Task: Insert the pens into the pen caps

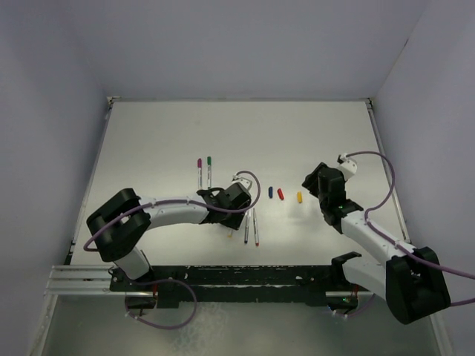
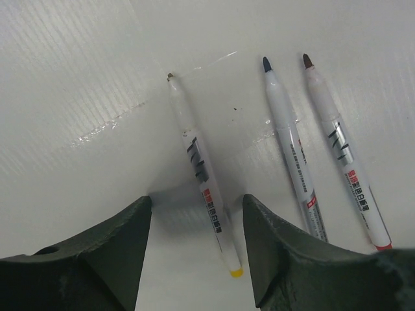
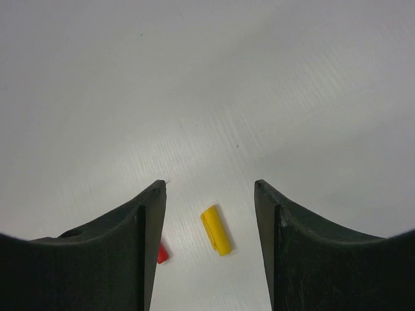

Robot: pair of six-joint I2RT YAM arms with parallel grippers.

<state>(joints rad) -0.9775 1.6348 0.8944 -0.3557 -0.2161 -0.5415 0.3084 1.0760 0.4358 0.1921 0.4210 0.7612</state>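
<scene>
Your left gripper [image 2: 198,199] is spread, straddling the yellow-ended pen [image 2: 198,165], which lies flat and untouched. The blue-tipped pen [image 2: 292,155] and the red-ended pen [image 2: 343,159] lie just outside one finger. Your right gripper [image 3: 209,184] is spread above the table, short of the yellow cap [image 3: 216,229]. The red cap [image 3: 161,253] is half hidden behind a finger.

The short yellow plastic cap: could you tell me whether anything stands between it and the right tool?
Nothing visible does. The short yellow plastic cap lies on the table, seen through the gap between the fingers of the raised, open right tool; a small red plastic cap sits aside, behind one finger.
</scene>
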